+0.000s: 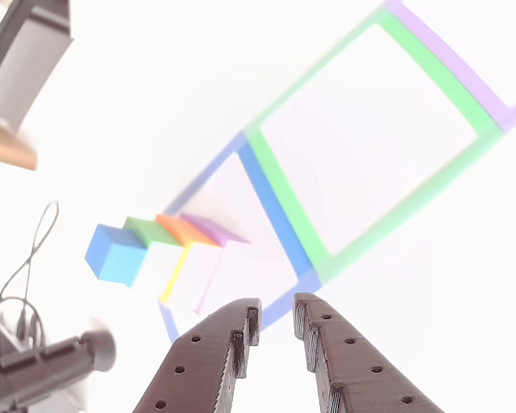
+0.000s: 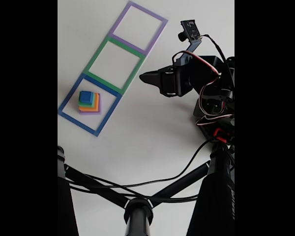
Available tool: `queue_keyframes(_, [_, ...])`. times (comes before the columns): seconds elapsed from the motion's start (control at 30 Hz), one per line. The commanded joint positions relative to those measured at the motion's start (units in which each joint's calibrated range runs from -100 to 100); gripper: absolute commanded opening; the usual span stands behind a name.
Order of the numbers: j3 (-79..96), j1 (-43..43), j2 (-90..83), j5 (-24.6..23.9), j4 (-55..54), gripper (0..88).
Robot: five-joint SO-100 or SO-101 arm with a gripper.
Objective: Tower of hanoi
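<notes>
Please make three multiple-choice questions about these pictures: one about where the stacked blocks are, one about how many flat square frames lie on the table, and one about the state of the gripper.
1. Where does the stack of four graded matte blocks stand?
A. inside the flat blue square outline
B. inside the flat green square outline
C. outside all outlines

2. How many flat square outlines lie in a row on the white table?
A. two
B. three
C. four

3. How is the dark two-finger gripper?
A. shut on the small blue cube
B. open and empty
C. shut on nothing

Answers:
1. A, the fixed view shows the stack within the blue frame.
2. B, the fixed view shows blue, green and purple frames.
3. B, the other view shows a gap between the fingers, with nothing in it.
</notes>
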Motion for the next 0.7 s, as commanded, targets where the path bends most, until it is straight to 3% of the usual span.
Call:
queue_keyframes(0.0, [1.37, 2.70, -2.79, -10.68, 5.31, 0.0])
queue_keyframes(0.27, [6.73, 3.76, -2.79, -26.07, 9.85, 0.0])
queue_keyframes(0.67, [15.82, 4.33, -2.79, -41.96, 8.15, 0.0])
